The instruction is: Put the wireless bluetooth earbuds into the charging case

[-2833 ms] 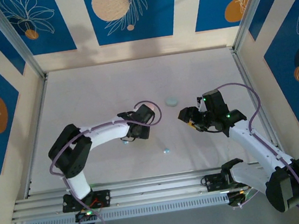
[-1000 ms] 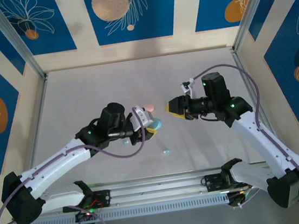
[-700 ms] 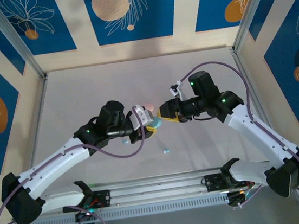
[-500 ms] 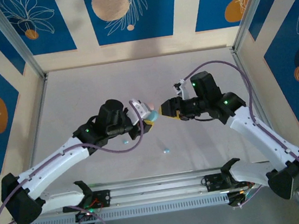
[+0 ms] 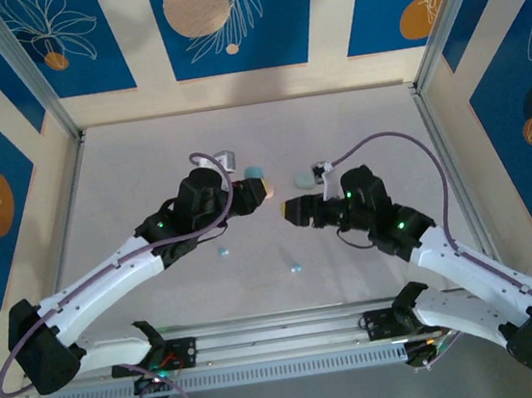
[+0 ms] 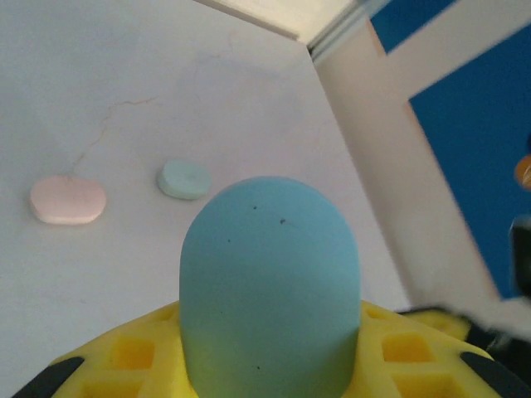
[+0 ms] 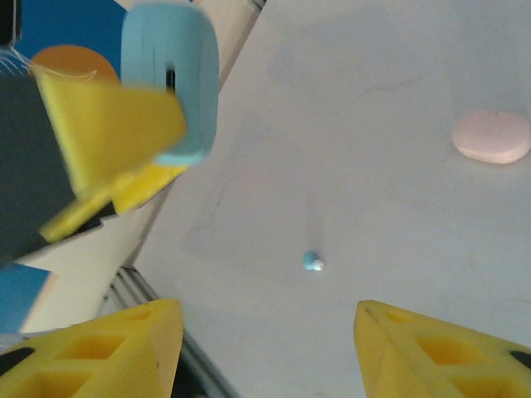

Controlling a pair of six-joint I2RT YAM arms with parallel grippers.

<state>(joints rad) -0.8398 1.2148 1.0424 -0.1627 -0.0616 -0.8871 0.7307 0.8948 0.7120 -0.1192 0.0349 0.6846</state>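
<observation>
Bud [image 7: 313, 263] on table [image 7: 398, 83] ahead of open R jaws; L jaws clamp case [image 6: 270, 282].

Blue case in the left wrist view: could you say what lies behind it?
A pink case and a mint case on the table; the blue case hides anything directly behind.

blue charging case [image 6: 270, 282] is standing upright, held in the air | first earbud [image 5: 223, 252], a tiny pale blue bead, is lying loose at its 7 o'clock | second earbud [image 5: 296, 268] is lying toward its 6 o'clock, well apart from the first
</observation>
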